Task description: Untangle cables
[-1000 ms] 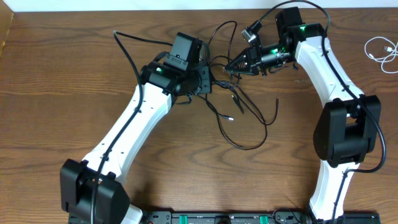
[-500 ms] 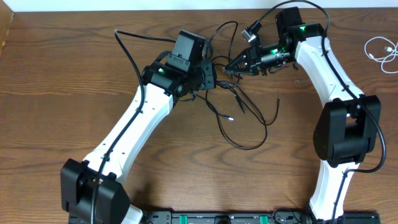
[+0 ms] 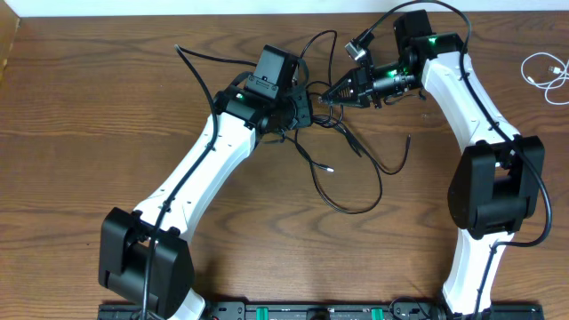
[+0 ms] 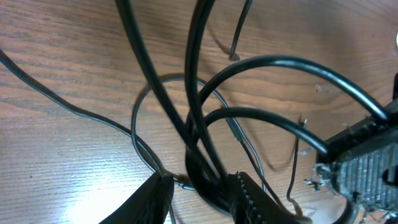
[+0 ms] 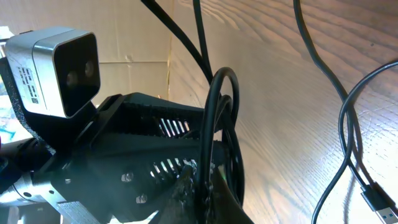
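Observation:
Several thin black cables (image 3: 356,206) lie tangled at the table's far middle, their loops trailing toward me. My right gripper (image 3: 327,96) is shut on a black cable loop (image 5: 214,106), pinched at its fingertips (image 5: 202,186). My left gripper (image 3: 307,105) sits right beside it, almost touching. In the left wrist view its jaws (image 4: 202,193) are partly open around a bundle of black cable strands (image 4: 199,124), with a gap on the left side. A white cable (image 3: 544,71) lies coiled at the far right edge, apart from both grippers.
The left arm's wrist camera (image 5: 56,68) fills the left of the right wrist view, very close. A loose plug end (image 3: 331,166) and another (image 3: 409,138) lie on the wood. The table's back edge runs just behind both grippers.
My left gripper has moved right and slightly away, closing in on the right gripper. The loose cable strands and one plug end shifted right. The right arm has not moved.

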